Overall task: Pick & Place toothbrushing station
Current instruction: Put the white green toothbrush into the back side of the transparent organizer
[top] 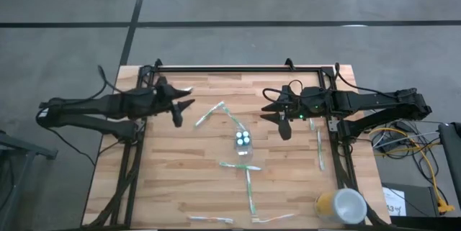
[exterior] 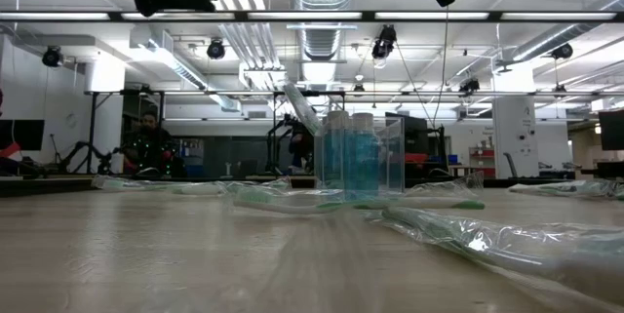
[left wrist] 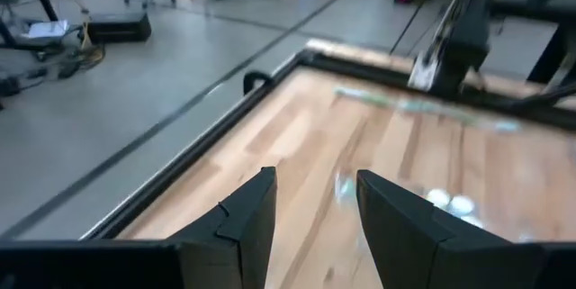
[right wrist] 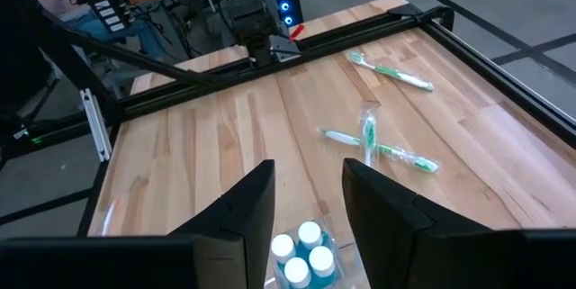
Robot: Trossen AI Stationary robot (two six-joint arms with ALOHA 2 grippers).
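A small clear cup stands upright near the table's middle, holding four tubes with white round caps. Thin white-and-green toothbrushes in clear wrappers lie flat around it: two just beyond it, two nearer the front edge, and two at the right. My left gripper hovers open over the far left of the table, with bare wood between its fingers. My right gripper hovers open right of and beyond the cup, the tubes showing below its fingers.
A larger yellow cup with a white top lies at the near right corner. Two more wrapped toothbrushes rest along the front edge. A black frame rail runs along the far edge and down both sides.
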